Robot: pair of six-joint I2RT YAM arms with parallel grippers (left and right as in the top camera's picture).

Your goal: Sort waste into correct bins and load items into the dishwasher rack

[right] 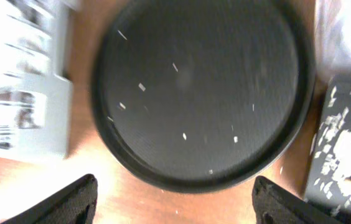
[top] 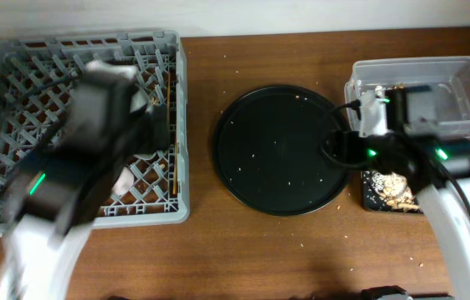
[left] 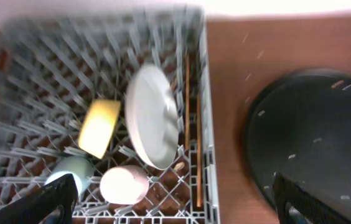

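Note:
The grey dishwasher rack (top: 2, 58) holds a pale round plate (left: 154, 118) on edge, a yellow bowl (left: 99, 127), a light-blue cup (left: 74, 169), a pink cup (left: 124, 185) and wooden chopsticks (left: 188, 106) along its right side. My left gripper (left: 175, 205) is open and empty high above the rack; in the overhead view the blurred left arm (top: 93, 142) covers the rack. My right gripper (right: 178, 202) is open and empty over the table just off the round black tray's rim. Crumbs lie in the shallow black tray (top: 389, 187) (right: 343, 149). The clear tub (top: 460, 83) holds something whitish (right: 350, 31), blurred.
The large round black tray (top: 281, 150) (right: 200, 93) sits mid-table with a few pale crumbs on it. Scattered crumbs lie on the brown table (top: 302, 250). The right arm (top: 435, 167) reaches over the tub and the shallow tray.

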